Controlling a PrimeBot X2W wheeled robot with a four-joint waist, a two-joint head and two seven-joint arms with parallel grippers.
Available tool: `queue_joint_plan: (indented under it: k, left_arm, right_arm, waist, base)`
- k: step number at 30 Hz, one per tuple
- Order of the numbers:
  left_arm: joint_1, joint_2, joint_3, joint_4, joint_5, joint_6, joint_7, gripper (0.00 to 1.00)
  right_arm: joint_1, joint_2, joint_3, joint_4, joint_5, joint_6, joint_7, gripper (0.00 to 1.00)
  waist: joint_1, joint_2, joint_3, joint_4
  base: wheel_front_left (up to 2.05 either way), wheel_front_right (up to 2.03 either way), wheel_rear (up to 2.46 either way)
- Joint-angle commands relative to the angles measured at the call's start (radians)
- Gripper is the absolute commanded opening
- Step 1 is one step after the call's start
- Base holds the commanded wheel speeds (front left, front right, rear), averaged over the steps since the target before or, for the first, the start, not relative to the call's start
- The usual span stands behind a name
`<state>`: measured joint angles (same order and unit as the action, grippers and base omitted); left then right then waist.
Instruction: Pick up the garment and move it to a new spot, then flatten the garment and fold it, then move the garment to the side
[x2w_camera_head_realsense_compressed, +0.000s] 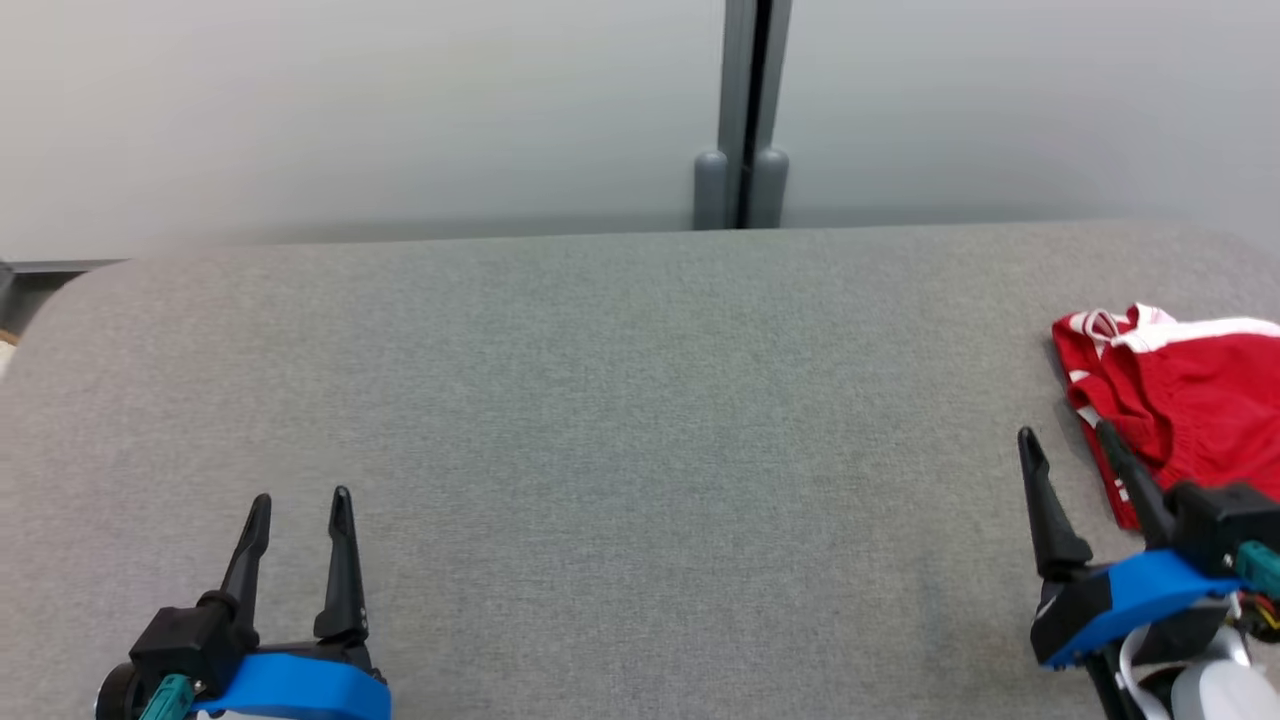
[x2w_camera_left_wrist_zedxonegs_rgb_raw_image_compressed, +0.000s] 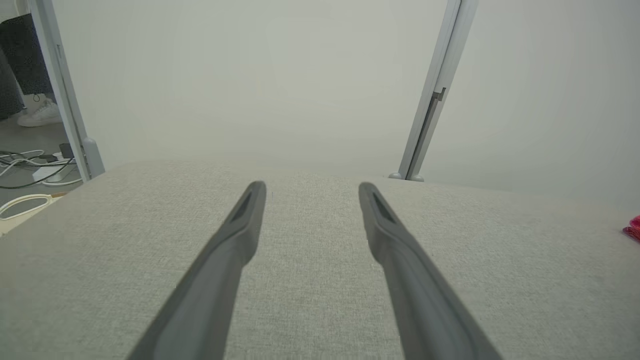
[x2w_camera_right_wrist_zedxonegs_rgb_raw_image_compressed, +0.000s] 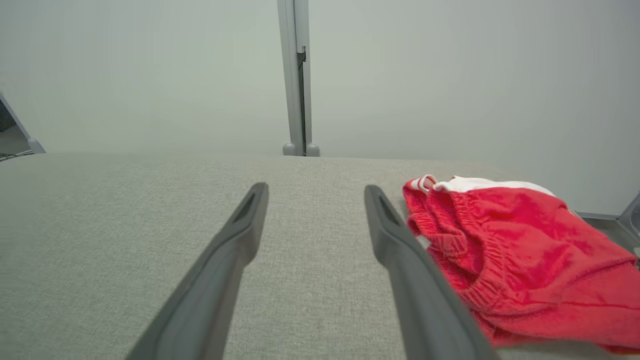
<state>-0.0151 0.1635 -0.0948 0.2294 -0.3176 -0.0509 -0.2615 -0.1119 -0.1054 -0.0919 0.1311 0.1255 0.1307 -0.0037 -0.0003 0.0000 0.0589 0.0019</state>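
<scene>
Near the counter's right edge lies a crumpled red garment with white trim; left claw and right claw gape empty.

The left black two-fingered pincer is hovering wide open; the right black two-fingered pincer is gaping, tilting leftward.

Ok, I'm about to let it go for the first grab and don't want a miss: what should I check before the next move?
1. Right gripper open: ok.
2. Left gripper open, holding nothing: ok.
3. Red shorts between the right fingers: not ok, they lie crumpled beside its right-hand finger.
4. Whole shorts in head view: not ok, cut by the right edge.
5. Bare grey padded surface at centre for the new spot: ok.
6. Shorts overhanging the surface edge: cannot tell.
</scene>
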Motion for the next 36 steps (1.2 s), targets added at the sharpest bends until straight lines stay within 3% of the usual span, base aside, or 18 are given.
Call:
queue_joint_plan:
  k: [1, 8, 36]
  left_arm:
    - [0.007, 0.004, 0.006, 0.001, -0.002, -0.004, -0.004, 1.0]
    - [0.024, 0.001, 0.007, 0.028, -0.005, -0.017, -0.004, 1.0]
    - [0.034, -0.008, 0.023, 0.072, 0.006, -0.034, -0.004, 1.0]
  right_arm:
    - [0.024, 0.005, -0.004, -0.011, -0.001, 0.0, -0.005, 1.0]
    - [0.101, 0.046, -0.04, -0.064, -0.013, 0.0, -0.012, 1.0]
    - [0.123, 0.056, -0.011, -0.052, 0.006, 0.0, -0.017, 1.0]
  waist:
    - [0.0003, 0.0, -0.017, 0.014]
    - [0.0003, 0.0, -0.038, 0.013]
    - [0.0003, 0.0, -0.057, 0.01]
  base:
    - [0.0, 0.0, 0.0]
    - [0.0, 0.0, 0.0]
    - [0.0, 0.0, 0.0]
